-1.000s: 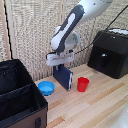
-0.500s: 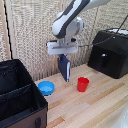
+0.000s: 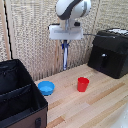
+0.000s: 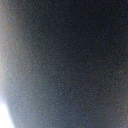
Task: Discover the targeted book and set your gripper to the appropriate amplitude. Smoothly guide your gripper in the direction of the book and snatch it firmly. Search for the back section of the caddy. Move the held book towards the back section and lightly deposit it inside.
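The gripper point(image 3: 65, 44) hangs above the desk point(image 3: 95, 107), its jaws clamped on the book point(image 3: 64, 56), which dangles edge-on, well apart from the caddy point(image 3: 20, 100).

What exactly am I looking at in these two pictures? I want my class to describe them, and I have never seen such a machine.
This is a white robot arm ending in a gripper, a two-fingered clamp. The exterior view comes from a camera standing off the arm. The clamp holds a thin dark navy-blue book edge-on, lifted above the pale wooden table. On the table stand a small red cup, a shallow blue bowl, a black box appliance and a large black fabric caddy with compartments. The wrist view, from a camera on the arm, shows only a dark blur.
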